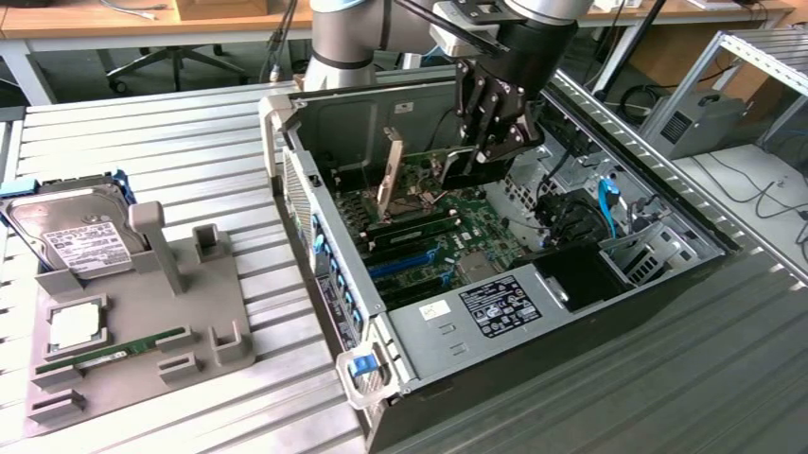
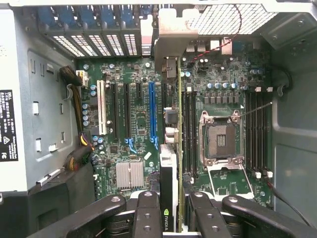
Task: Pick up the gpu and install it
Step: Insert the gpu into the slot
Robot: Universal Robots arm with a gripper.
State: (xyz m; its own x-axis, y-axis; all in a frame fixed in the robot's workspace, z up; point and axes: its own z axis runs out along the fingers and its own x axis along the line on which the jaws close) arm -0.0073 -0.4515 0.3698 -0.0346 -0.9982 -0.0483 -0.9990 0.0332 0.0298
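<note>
The gpu shows edge-on in the wrist view, a thin dark card with a silver bracket at its far end. My gripper is shut on it, one black finger on each side. The card hangs over the motherboard, lined up along a slot just beside the long blue slot. In the exterior view the gripper reaches down into the open computer case. There it holds the gpu with the bracket toward the case's back wall. I cannot tell whether the card touches the slot.
The open CPU socket and memory slots lie beside the card, and a cable bundle runs near the case wall. At the exterior view's left, a grey fixture holds a hard drive, a chip and a green memory stick.
</note>
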